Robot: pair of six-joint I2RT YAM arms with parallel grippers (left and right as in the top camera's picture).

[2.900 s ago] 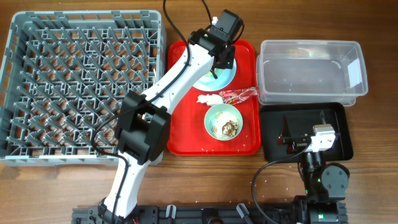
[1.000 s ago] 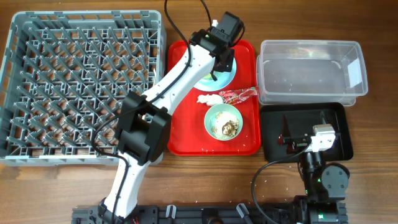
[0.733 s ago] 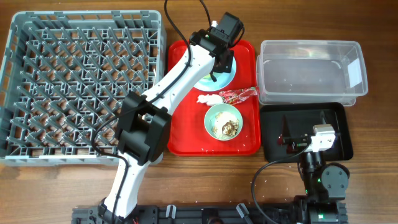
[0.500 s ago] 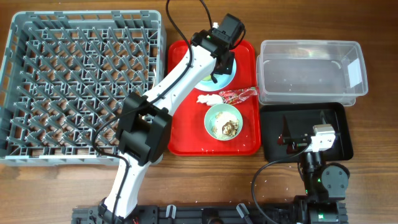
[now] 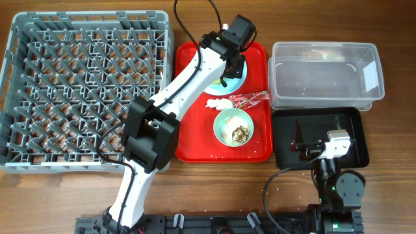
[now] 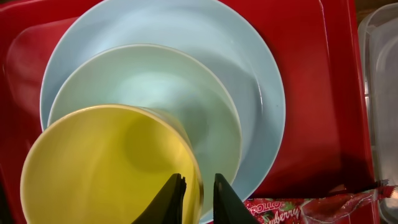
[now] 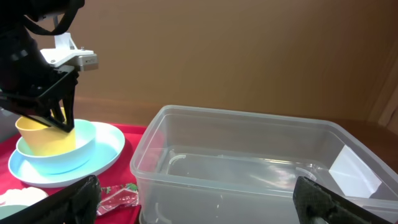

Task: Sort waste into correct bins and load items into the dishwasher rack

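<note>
The small yellow plastic cup (image 6: 106, 168) nests in the light blue bowl (image 6: 186, 93) on the light blue plate (image 6: 261, 81), at 12 o'clock on the flat red serving tray (image 6: 323, 124). The left gripper (image 6: 199, 199) pinches the cup's rim, one finger inside, probably to lift it out alone. At the tray's 3 o'clock, the clear rectangular plastic tub (image 7: 249, 162) shows no contents. The right gripper (image 7: 199, 205) gapes wide, holding nothing.
</note>
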